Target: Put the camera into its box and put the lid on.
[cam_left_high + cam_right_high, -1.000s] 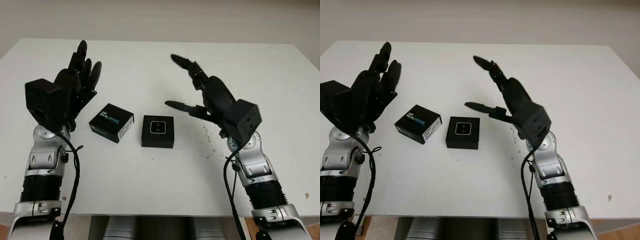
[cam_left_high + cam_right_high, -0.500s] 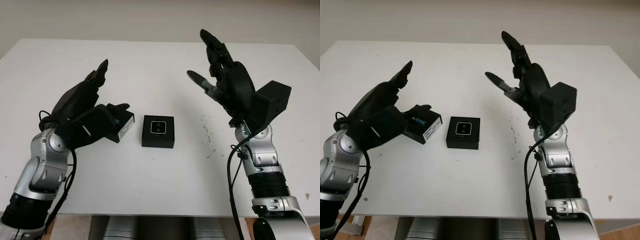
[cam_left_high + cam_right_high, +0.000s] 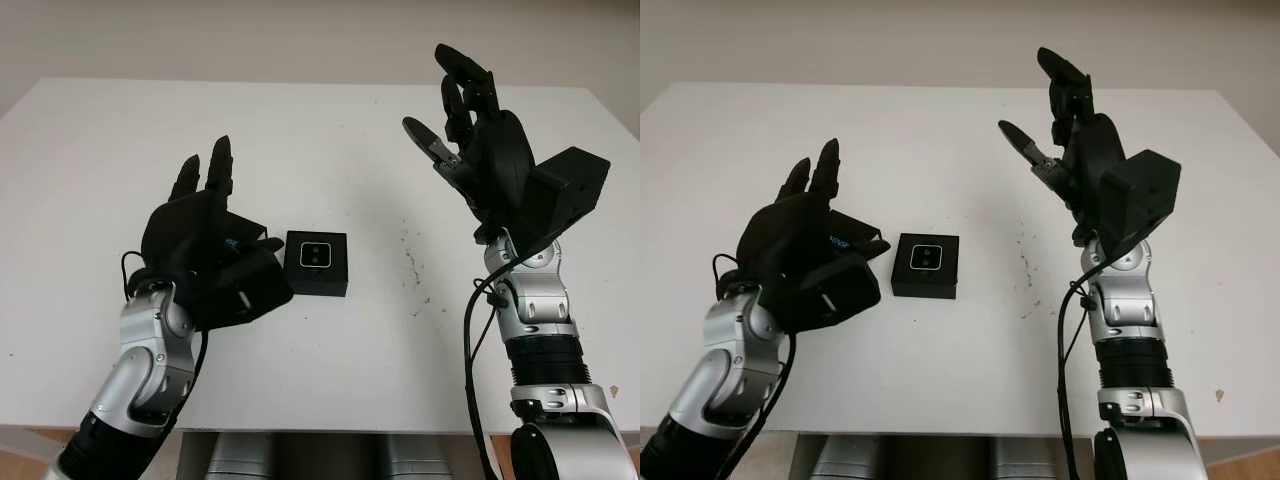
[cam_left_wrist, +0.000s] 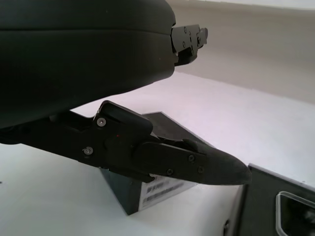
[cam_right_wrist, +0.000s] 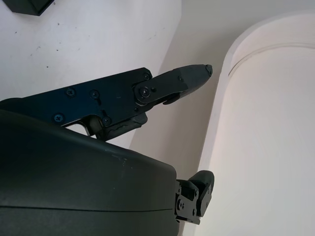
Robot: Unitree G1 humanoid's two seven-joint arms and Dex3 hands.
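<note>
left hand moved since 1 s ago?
Yes. The left hand swung in from the table's left side, now over the lid beside the open box.

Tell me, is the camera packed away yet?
Almost. The camera already sits in its open box. The left robot hand, holding nothing, is over the lid lying beside the box. The right robot hand is raised, open. Left to do: grasp the lid and put it on.
</note>
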